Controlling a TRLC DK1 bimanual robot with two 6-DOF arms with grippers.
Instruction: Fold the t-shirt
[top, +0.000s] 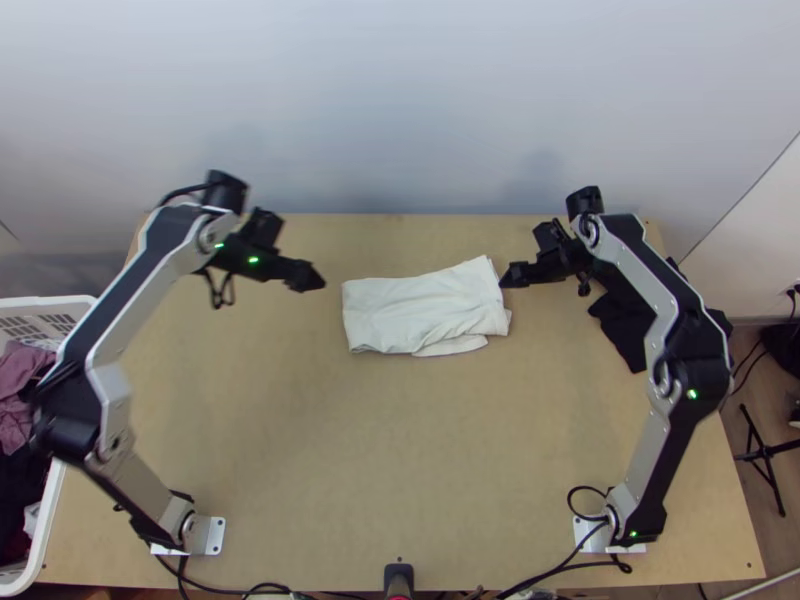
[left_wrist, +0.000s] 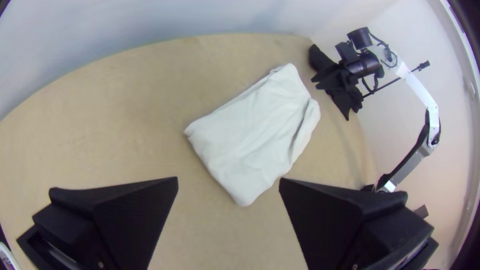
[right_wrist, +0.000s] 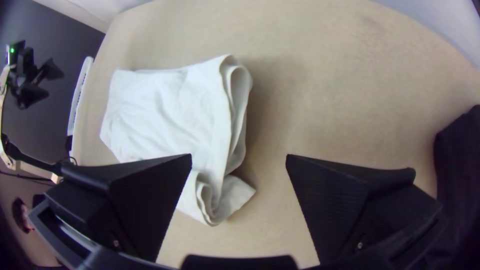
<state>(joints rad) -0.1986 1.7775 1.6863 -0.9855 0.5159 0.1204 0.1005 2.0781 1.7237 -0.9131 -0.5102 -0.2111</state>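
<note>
Two times found jaws released and empty: at the left gripper (top: 318, 283), off one short end of the t-shirt (top: 420, 312), and at the right gripper (top: 506, 280), just beside the other end. Saw this folded into a rough rectangle between the jaws, on the worktop (top: 400, 450), with loose layers (right_wrist: 239, 117) and a stray flap (top: 455, 346) towards the right jaws. Looked nearly finished; probably called for pinching every layer together, tucking in that flap, then smoothing without dragging. Beyond the right jaws, noted dark cloth (top: 623, 330).
</note>
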